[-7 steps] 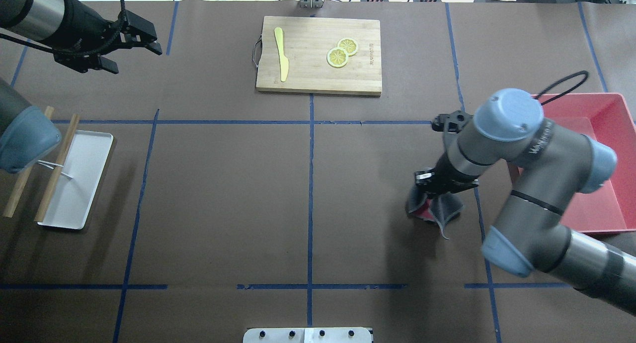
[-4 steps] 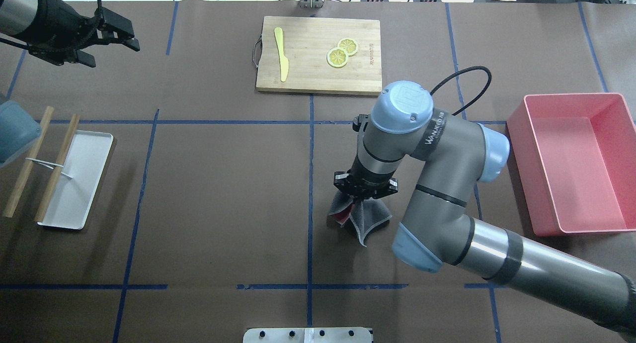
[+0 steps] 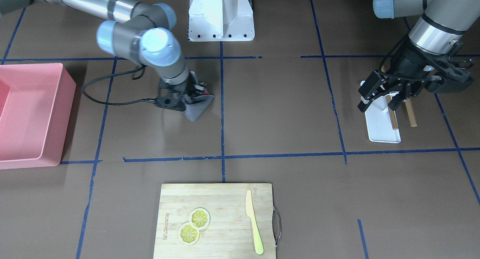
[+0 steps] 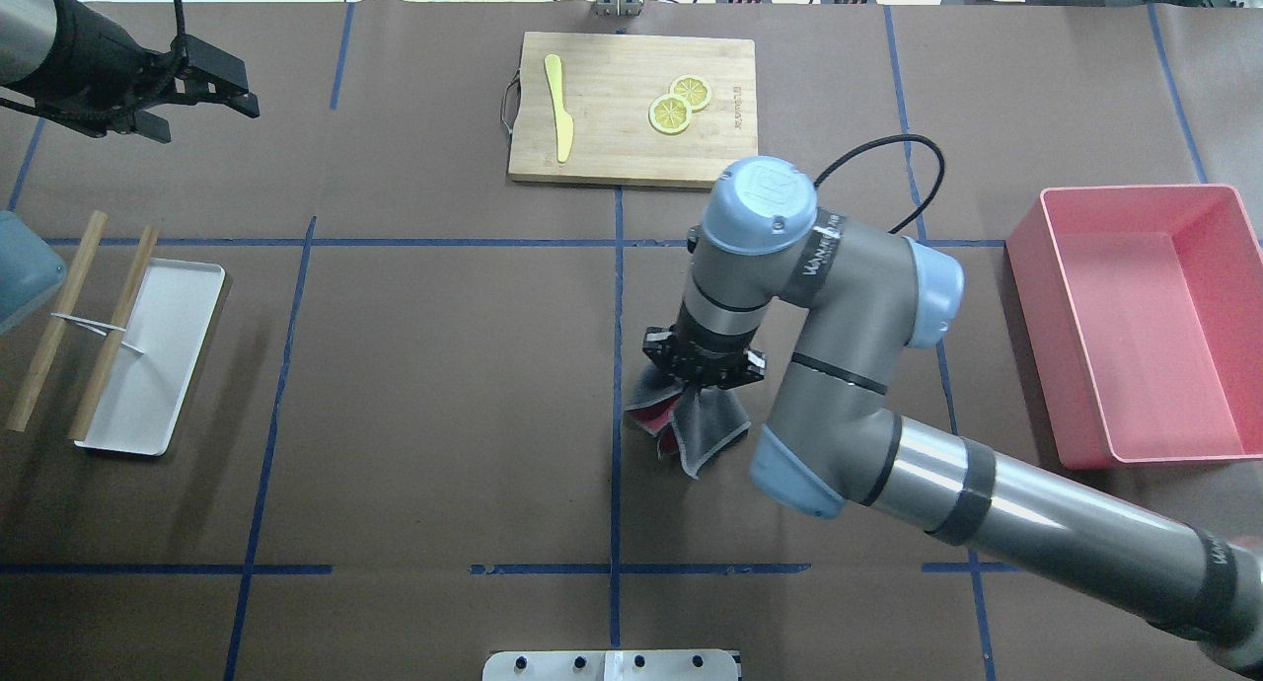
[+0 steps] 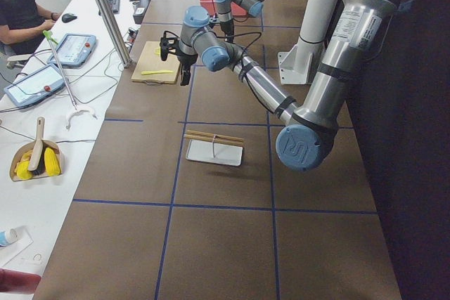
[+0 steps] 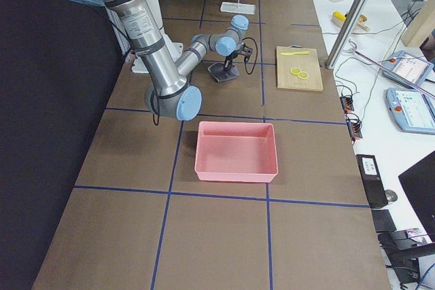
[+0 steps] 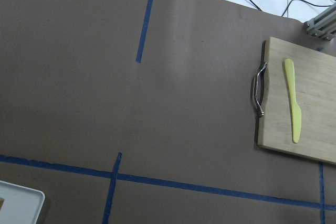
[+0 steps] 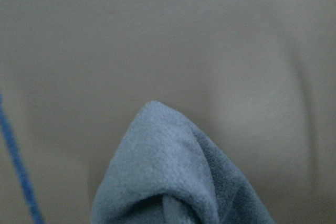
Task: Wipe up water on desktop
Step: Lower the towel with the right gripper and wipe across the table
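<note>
The desktop (image 4: 424,365) is dark brown with blue tape lines. I cannot make out any water on it. My right gripper (image 4: 703,365) points down near the middle, just right of the centre tape line. It is shut on a bunched grey cloth (image 4: 708,432) with a red patch inside. The cloth's lower folds rest on the desktop. The cloth also shows in the front view (image 3: 197,106) and fills the bottom of the right wrist view (image 8: 168,171). My left gripper (image 4: 210,120) is open and empty, held above the far left of the desktop. In the front view it (image 3: 377,108) hangs over the white tray.
A bamboo cutting board (image 4: 631,109) with a yellow knife (image 4: 558,109) and two lemon slices (image 4: 679,104) lies at the far middle. A pink bin (image 4: 1135,316) stands at the right. A small white tray (image 4: 148,365) with two wooden sticks (image 4: 109,336) lies at the left.
My right arm has carried the cloth leftwards from near the right tape line to beside the centre line. My left gripper has drawn back to the left, still open.
</note>
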You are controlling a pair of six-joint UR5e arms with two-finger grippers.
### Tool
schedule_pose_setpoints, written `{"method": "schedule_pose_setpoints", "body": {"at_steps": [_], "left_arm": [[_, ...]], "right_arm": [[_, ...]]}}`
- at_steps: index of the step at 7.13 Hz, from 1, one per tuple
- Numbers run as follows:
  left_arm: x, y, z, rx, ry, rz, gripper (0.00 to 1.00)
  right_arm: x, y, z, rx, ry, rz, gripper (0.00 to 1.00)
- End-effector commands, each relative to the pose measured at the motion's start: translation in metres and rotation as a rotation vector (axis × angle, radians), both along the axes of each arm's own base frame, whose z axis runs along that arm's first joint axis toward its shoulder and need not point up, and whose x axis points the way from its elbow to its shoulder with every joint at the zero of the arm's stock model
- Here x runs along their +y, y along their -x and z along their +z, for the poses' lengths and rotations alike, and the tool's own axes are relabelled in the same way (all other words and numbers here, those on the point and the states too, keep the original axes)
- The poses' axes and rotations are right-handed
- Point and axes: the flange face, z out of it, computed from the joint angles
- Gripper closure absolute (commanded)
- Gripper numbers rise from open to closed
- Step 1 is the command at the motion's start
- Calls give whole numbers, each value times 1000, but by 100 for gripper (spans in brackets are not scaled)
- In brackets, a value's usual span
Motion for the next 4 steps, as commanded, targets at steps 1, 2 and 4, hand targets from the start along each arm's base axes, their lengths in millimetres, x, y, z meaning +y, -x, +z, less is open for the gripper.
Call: {"method": "schedule_pose_setpoints", "body": {"at_steps": [1,2,4], "left_arm": [[1,6,13,-24,-14,14,0],[1,7,13,-23,-13,13,0],[1,8,15,-26,-13,12,0]], "right_arm": [[-15,-84,79,56,-57,-15,100],[-13,-112,104,76,-64,-17,100],[4,-105,111,91,-84,-57,100]]}}
